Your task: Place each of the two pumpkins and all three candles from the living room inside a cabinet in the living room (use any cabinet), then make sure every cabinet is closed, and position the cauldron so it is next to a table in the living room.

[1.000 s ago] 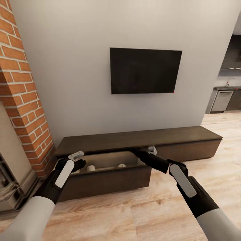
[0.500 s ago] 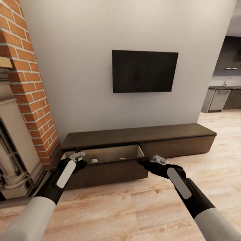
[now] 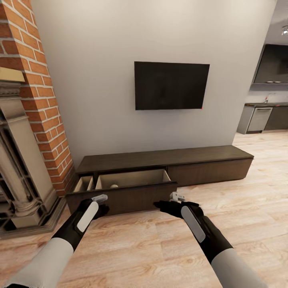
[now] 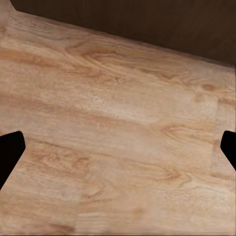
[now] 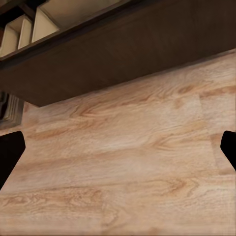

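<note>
**With the drawer pulled out, the cabinet front is the thing to handle**

While the drawer stands open, the cabinet [image 3: 160, 168] is the task's thing in reach: a long, low, dark brown unit against the far wall, under the wall-mounted television [image 3: 171, 85]. Its left section is drawn out toward the robot, showing a pale interior split by a divider. One small pale rounded object [image 3: 114, 186] sits in the larger compartment; it may be a candle, but it is too small to tell.

The drawer front [image 3: 122, 197] is flat and handleless, so it offers nothing to pinch from the face. I judge it stiff, fairly heavy and smooth-sliding, best closed by a flat push on the middle of the front, or gripped over its top edge. A push at one end could skew it on its runners.

Just near of that front, the left gripper [image 3: 101, 198] hovers above the wooden floor [image 3: 160, 248], close to the front's left half. The right gripper [image 3: 176, 197] hangs just beside the front's right corner, not touching it. In each wrist view the dark fingers [image 4: 11, 152] sit at opposite edges with only floor between them, so both pairs are spread wide and hold nothing; the right wrist view also takes in the drawer's front and compartments.

Left of the cabinet rise a brick column [image 3: 36, 92] and the ornate stone-coloured fireplace [image 3: 20, 176]. Far right, a kitchen [image 3: 264, 116] opens.
</note>
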Motion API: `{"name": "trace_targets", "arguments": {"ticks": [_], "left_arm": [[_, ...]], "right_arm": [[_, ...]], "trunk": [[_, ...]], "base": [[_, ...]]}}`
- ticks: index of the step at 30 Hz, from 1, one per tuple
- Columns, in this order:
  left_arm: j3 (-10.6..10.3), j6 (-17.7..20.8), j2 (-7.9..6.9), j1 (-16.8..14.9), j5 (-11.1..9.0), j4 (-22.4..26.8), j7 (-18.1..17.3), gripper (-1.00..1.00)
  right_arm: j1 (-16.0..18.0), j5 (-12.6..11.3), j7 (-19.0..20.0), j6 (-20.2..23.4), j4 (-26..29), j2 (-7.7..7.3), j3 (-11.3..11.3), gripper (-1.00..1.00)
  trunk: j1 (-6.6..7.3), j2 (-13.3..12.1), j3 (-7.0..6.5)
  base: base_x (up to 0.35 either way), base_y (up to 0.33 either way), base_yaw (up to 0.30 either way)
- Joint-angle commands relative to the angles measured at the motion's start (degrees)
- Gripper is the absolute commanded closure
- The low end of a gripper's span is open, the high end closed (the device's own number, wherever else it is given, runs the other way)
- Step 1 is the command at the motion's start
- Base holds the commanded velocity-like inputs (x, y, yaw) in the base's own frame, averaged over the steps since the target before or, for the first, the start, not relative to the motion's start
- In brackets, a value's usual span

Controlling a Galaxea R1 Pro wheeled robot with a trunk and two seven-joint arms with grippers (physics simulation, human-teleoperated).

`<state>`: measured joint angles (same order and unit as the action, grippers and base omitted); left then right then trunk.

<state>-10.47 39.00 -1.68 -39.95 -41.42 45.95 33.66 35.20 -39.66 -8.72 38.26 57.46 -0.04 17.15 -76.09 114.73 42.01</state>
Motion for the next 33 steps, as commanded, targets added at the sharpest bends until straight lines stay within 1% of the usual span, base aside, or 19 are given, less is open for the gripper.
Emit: {"name": "trace_targets", "arguments": {"ticks": [1,5,15,19,23,30,33], "left_arm": [[-0.38,-0.60,-0.08,-0.02,-0.57,-0.69,0.46,-1.00],[-0.48,-2.19,-0.48,0.02,-0.56,-1.68,0.18,-1.00],[-0.72,-4.94,-0.95,0.05,-0.42,-1.94,0.04,-1.00],[-0.77,-5.20,-1.03,0.04,-0.42,-1.93,0.05,-1.00],[-0.77,-5.24,-1.04,0.04,-0.42,-1.95,0.02,-1.00],[-0.78,-5.31,-1.05,0.02,-0.42,-1.93,0.01,-1.00],[-0.81,-6.62,-1.05,0.00,-0.46,-1.98,0.01,-1.00]], "right_arm": [[0.04,0.54,-0.53,0.09,-0.11,0.56,0.08,-1.00],[0.04,2.38,-0.51,0.00,-0.35,1.38,0.08,-1.00],[0.03,2.97,-0.51,-0.49,-0.48,1.67,0.20,-1.00],[0.03,2.93,-0.51,-1.65,-0.76,1.70,1.47,-1.00],[0.02,3.06,-0.51,-1.97,-1.80,1.77,1.99,-1.00],[0.03,3.17,-0.51,-2.05,-2.03,1.78,2.10,-1.00],[0.04,3.18,-0.51,-2.05,-2.04,1.72,2.10,-1.00]], "trunk": [[0.01,0.03,0.06],[0.01,0.03,0.06],[0.01,0.03,0.06],[0.01,0.03,0.06],[-0.87,1.64,0.78],[-2.40,4.44,2.04],[-3.06,5.65,2.57]], "base": [[-0.027,0.000,0.000],[-0.013,0.000,0.000],[-0.001,0.000,0.000],[0.000,0.000,0.000],[0.000,0.000,0.000],[0.000,0.000,0.000],[0.000,0.000,0.000]]}}
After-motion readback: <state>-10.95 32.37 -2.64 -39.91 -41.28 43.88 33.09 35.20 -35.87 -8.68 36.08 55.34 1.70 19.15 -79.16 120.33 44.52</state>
